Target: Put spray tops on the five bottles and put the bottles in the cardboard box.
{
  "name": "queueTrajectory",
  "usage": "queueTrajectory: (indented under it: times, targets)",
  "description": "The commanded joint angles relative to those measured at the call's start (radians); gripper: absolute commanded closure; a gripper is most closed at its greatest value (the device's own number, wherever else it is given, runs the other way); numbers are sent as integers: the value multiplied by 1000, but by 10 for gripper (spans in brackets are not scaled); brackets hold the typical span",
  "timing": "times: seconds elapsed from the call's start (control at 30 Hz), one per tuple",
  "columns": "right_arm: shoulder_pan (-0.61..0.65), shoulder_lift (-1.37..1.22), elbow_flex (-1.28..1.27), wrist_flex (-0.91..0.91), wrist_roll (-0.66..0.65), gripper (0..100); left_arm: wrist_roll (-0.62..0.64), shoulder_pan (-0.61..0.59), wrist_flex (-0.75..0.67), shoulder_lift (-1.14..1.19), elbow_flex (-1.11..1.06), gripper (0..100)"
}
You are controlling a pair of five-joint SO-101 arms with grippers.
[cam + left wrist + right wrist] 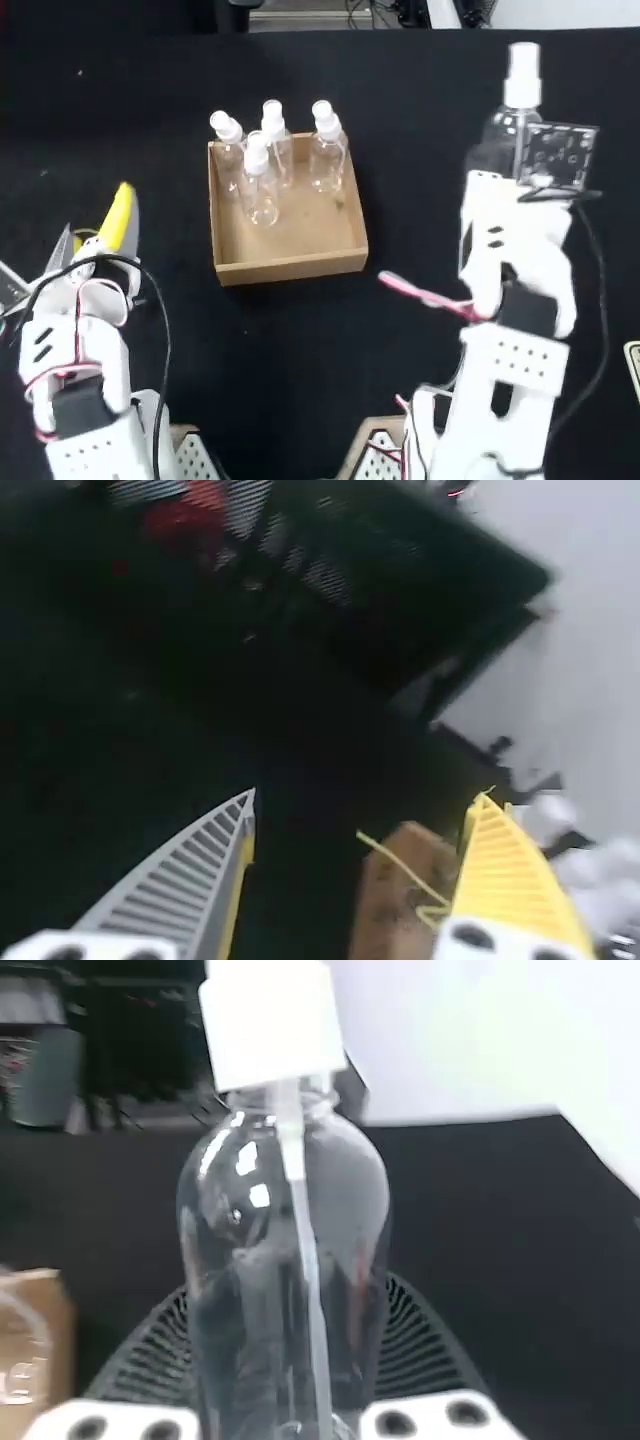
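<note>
**While Four Bottles Are Standing in the Box, the Fifth Is Sitting in the Right Gripper**

Where its two dark ribbed fingers are closing in from either side, the right gripper (520, 165) (285, 1380) is pinching a clear, round-shouldered plastic bottle (512, 135) (285, 1260) by its lower body. The bottle is standing upright between the fingers. A white spray top (523, 70) (270, 1025) is sitting on its neck, just above the grip, and a thin tube is running down inside the bottle.

The left gripper (92, 232) (365, 805) is hovering well above the black table covering (300, 360), its yellow and grey fingers spread wide with nothing between them.

Farther out, between the two grippers and nearer the left one, a shallow brown cardboard box (290, 265) (400, 890) is lying open. From the left gripper it is showing just past the yellow finger. Four other clear plastic bottles (260, 190) with white spray tops are standing upright in the box, crowded toward its far wall.
</note>
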State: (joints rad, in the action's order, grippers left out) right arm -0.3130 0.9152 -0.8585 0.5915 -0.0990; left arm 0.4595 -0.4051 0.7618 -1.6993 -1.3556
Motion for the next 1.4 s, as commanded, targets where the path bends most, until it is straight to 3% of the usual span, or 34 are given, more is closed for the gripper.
queueTrajectory:
  times: [0.0,0.13,0.37,0.53,0.7,0.93,1.2,1.37]
  targets:
    - [-75,-154,71,-138,5,988,-14,-41,-115,-6,-125,693]
    - [-100,-344,68,-288,5,988,-6,-97,-147,-6,-182,694]
    - [-120,-651,68,-609,5,988,-6,-97,-212,-6,-268,694]
    - [-190,-849,64,-927,106,988,-6,-96,-209,-6,-278,694]
    - [-250,-1013,81,-1142,115,988,-6,-94,-209,-5,-280,694]
    - [-319,-1198,130,-1369,115,988,-12,-1,-273,-6,-338,694]
    - [-364,-1379,153,-1588,110,988,-12,12,-299,-6,-351,694]
    - [-368,-1524,211,-1745,15,988,-12,7,-299,-6,-351,694]
